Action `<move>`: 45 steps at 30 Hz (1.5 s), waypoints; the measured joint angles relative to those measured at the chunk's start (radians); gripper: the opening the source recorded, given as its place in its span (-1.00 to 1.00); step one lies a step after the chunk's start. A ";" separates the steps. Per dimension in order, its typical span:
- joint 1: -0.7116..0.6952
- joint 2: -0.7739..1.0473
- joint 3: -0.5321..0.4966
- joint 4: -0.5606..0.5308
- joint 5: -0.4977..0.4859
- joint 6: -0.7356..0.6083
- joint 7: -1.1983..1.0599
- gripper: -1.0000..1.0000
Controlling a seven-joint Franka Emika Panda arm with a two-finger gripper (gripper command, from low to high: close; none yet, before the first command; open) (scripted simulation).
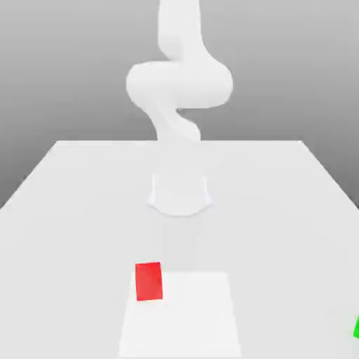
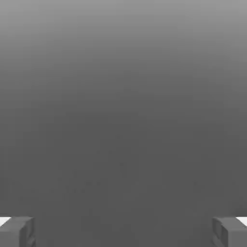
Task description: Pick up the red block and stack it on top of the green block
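One broad white table (image 1: pixel 77 203) spreads across the exterior view, running back to a straight far edge under a plain grey backdrop. Next in bulk is the white Panda arm (image 1: pixel 179 84), which rises from a round base (image 1: pixel 179 194) set on the middle of the table, twists through a thick rounded joint and climbs out past the upper edge of the exterior view. In front of the base a paler square patch (image 1: pixel 193 315) lies flat on the tabletop, reaching toward the near edge. The red block (image 1: pixel 148 282) sits at the far corner of that patch on the exterior view's left, resting on the table, well apart from the base and with nothing touching it. The green block (image 1: pixel 356 327) shows as a small sliver at the exterior view's right edge, near the front of the table and well apart from the red block. In the hand view the gripper (image 2: pixel 123 231) faces a smooth grey ground; its two grey fingertips (image 2: pixel 17 231) stand at opposite corners, spread wide apart, and the space between them holds nothing.
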State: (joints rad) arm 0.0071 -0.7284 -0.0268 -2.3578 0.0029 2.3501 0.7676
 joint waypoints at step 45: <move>0.090 0.774 0.007 -0.313 -0.061 0.368 -0.397 -1.00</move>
State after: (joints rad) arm 0.0969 0.0453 -0.0198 -2.6709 -0.0582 2.7184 0.3703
